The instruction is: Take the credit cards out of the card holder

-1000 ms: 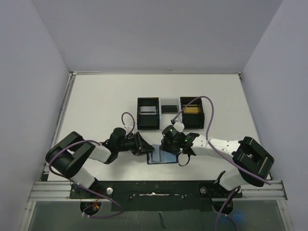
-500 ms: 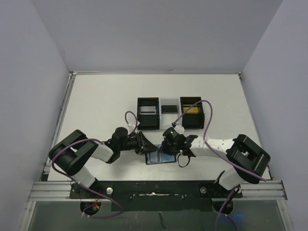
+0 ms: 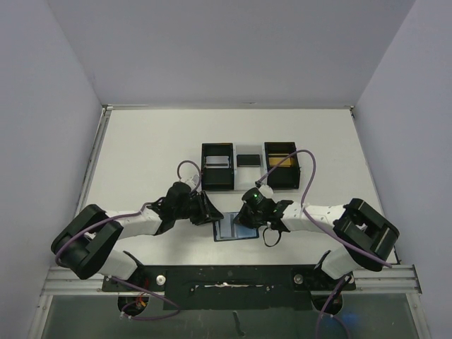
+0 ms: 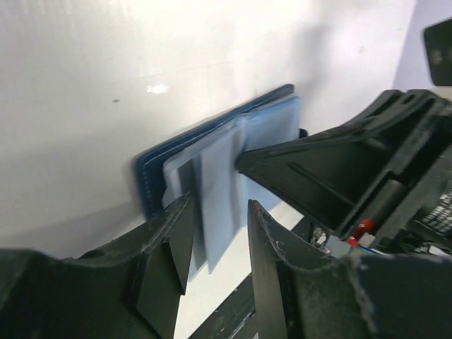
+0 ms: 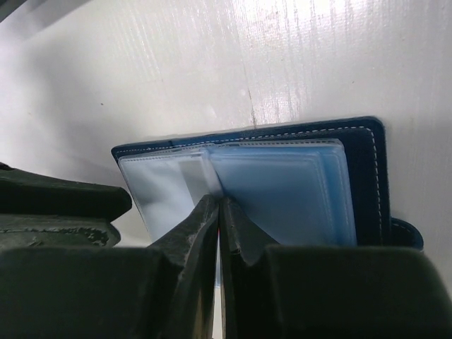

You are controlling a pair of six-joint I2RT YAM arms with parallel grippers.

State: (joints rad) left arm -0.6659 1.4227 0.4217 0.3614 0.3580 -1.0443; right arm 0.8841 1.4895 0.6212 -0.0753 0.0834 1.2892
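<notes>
The card holder (image 3: 236,230) is a dark blue wallet lying open near the table's front, its clear sleeves fanned out (image 5: 282,191). My right gripper (image 5: 220,206) is shut, with its tips pressed on the sleeves at the fold; it also shows in the top view (image 3: 245,216). My left gripper (image 4: 219,226) is open at the wallet's left edge (image 4: 152,176), one finger on each side of a pale sleeve (image 4: 215,212). I cannot tell whether a card is inside the sleeves. A silver-grey card (image 3: 217,161), a dark card (image 3: 248,159) and a gold card (image 3: 281,162) lie behind.
Two black open-top boxes (image 3: 205,169) (image 3: 295,169) joined by a white tray (image 3: 248,150) stand just behind the wallet. Both arms meet over the wallet, grippers close together. The black base rail (image 3: 226,277) runs along the near edge.
The left arm has stretched out lower and its gripper has drawn back a little to the wallet's left edge. The right gripper has shifted slightly down onto the sleeves.
</notes>
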